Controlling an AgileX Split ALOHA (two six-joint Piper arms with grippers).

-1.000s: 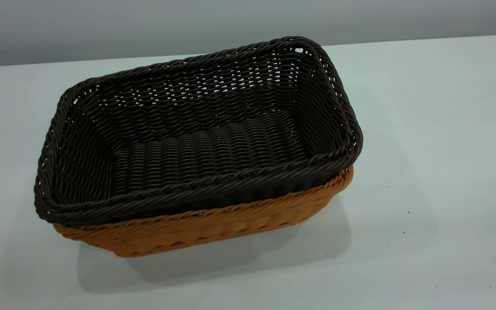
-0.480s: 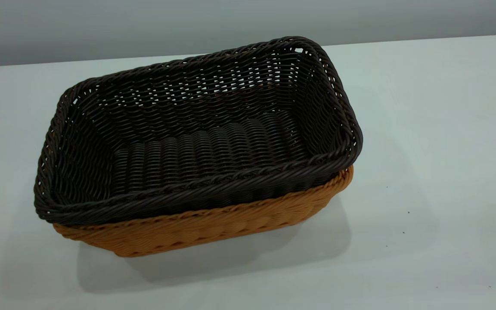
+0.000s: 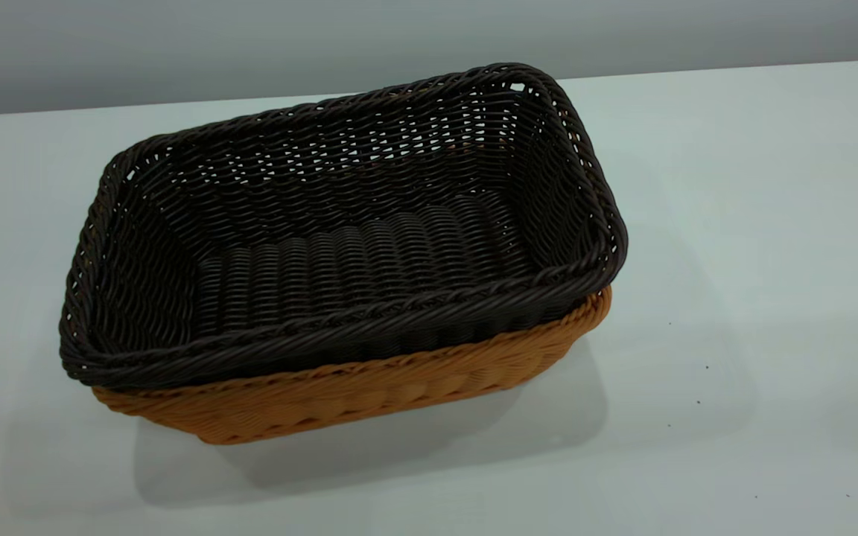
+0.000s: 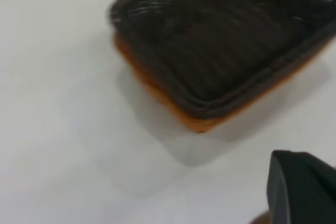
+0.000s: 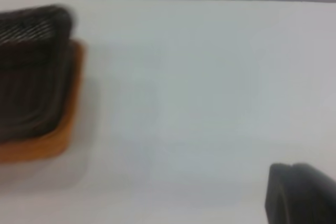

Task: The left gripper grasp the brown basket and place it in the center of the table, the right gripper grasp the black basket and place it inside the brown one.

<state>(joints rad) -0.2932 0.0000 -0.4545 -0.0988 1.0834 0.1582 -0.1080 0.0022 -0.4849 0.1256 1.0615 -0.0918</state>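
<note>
Exterior view, baskets: the black basket [image 3: 354,238] sat nested inside the brown basket [image 3: 369,391], its braided rim resting above the brown rim all round, both upright
Exterior view, position: the pair stood near the middle of the table [image 3: 734,223], turned at a slant to the table's far edge
Exterior view, open room: bare tabletop lay on every side of the pair, widest toward the right, where a few dark specks showed
Exterior view, arms: neither arm nor gripper appeared
Left wrist view, baskets: the black basket [image 4: 226,35] lay within the brown basket [image 4: 157,90], one corner nearest the camera, blurred
Left wrist view, gripper: only a dark part of the left gripper [image 4: 302,187] showed at the frame's corner, well apart from the baskets; finger state could not be told
Right wrist view, baskets: one end of the black basket [image 5: 31,72] in the brown basket [image 5: 65,124] showed at the frame's edge
Right wrist view, gripper: a dark part of the right gripper [image 5: 302,192] showed, well apart from the baskets across bare table [image 5: 210,87]; finger state could not be told
</note>
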